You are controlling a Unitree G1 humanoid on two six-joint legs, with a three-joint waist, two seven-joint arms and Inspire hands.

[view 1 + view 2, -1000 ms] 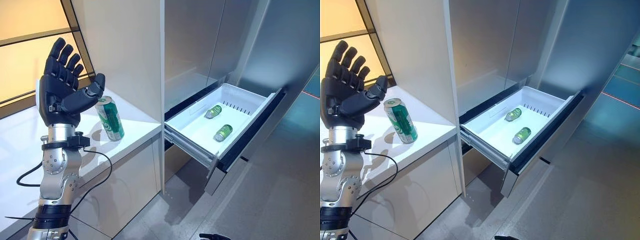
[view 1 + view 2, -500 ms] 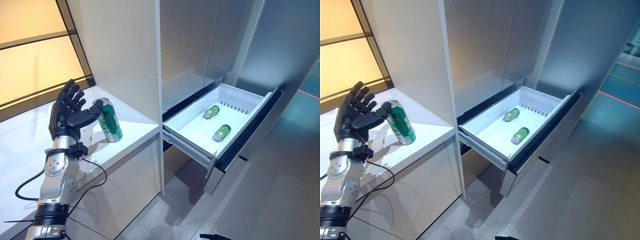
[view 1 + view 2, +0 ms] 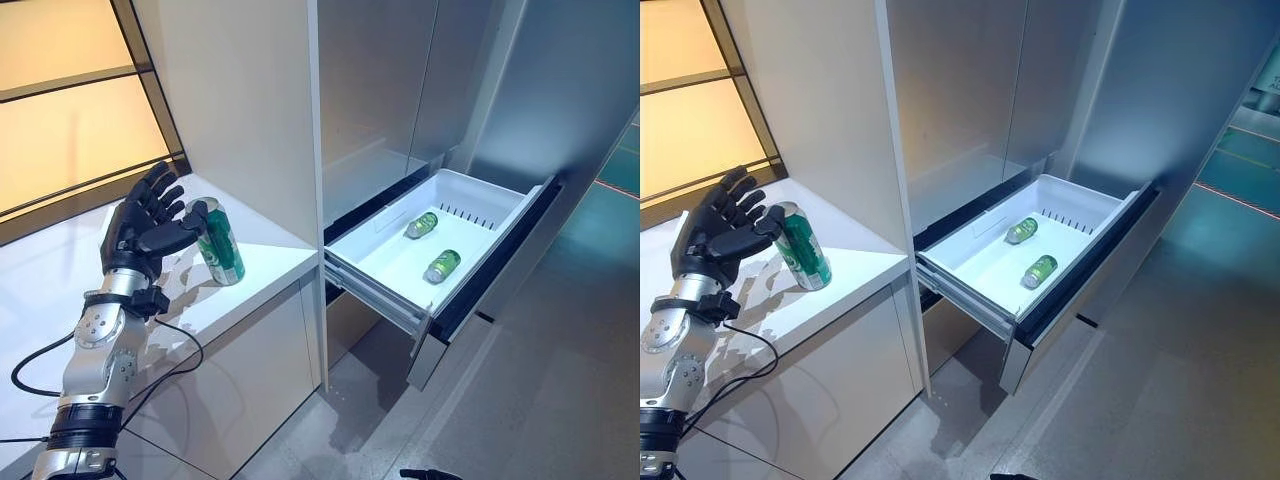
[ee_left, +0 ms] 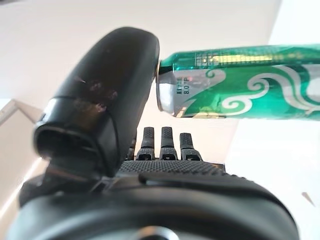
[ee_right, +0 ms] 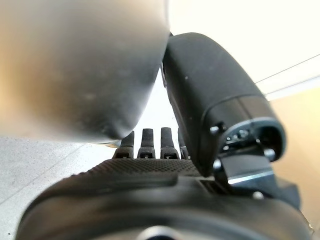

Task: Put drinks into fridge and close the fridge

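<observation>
left robot hand (image 3: 140,232) spread open, thumb tip touching top rim of upright green can (image 3: 220,254) on white surface (image 3: 262,250), fingers not wrapped. right robot hand (image 5: 165,170) seen only in wrist view, fingers straight, holding nothing, beside blurry grey bulk. three cans total: one on surface, two lying in open fridge drawer (image 3: 487,205).
</observation>
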